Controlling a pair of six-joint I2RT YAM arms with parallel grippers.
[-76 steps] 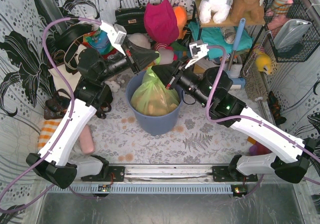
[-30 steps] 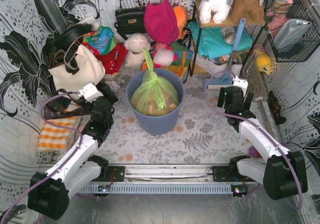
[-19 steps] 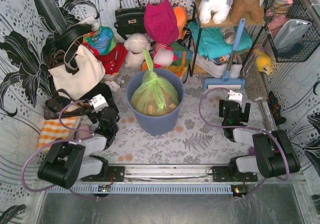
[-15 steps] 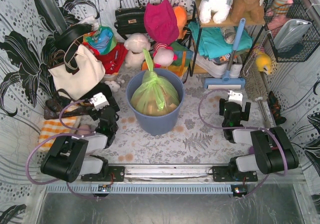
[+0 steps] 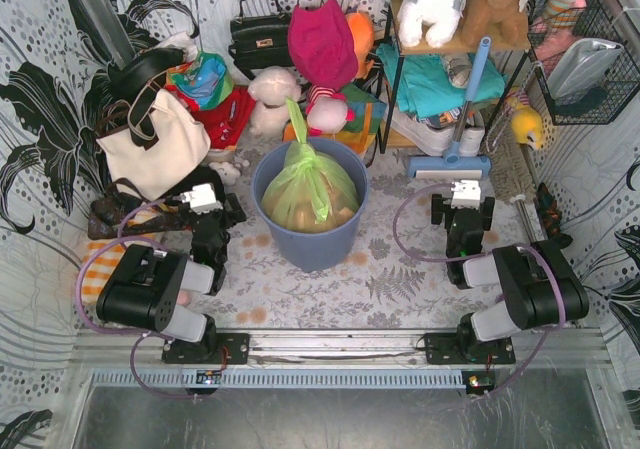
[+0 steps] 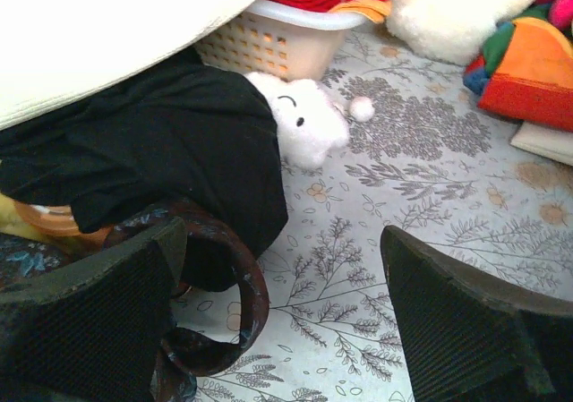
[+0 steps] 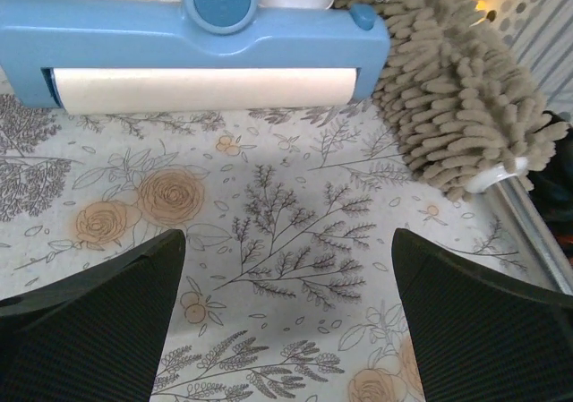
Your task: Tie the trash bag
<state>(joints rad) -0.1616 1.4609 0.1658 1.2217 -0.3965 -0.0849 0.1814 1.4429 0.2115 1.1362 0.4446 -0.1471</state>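
My left pincer stands wide, both black pads apart with nothing between them, low over the flower-printed desk. Through its gap I see a heap of black cloth on the left, a small white plush toy lying just beside that cloth, and a cream lattice basket behind both. A dark brown strap curls in a loop near my left pad.

My right pincer is just as wide and also holds nothing. Ahead of it on the desk lies a blue cleaning head with a white roller along its front, and a grey shaggy mop head touches its right end.

From above, both my arms are folded down close to their bases. The left pincer sits to the left of the blue-grey bin and the right one well off to the bin's right; neither touches it.

The trash bag sits inside that bin at the middle of the desk, light green and bulging above the rim, with brown paper showing through its lower part. Its top is gathered into a narrow neck, and a thin tail of plastic stands up from it. A cream tote bag with black straps leans at the far left, apart from the bin.
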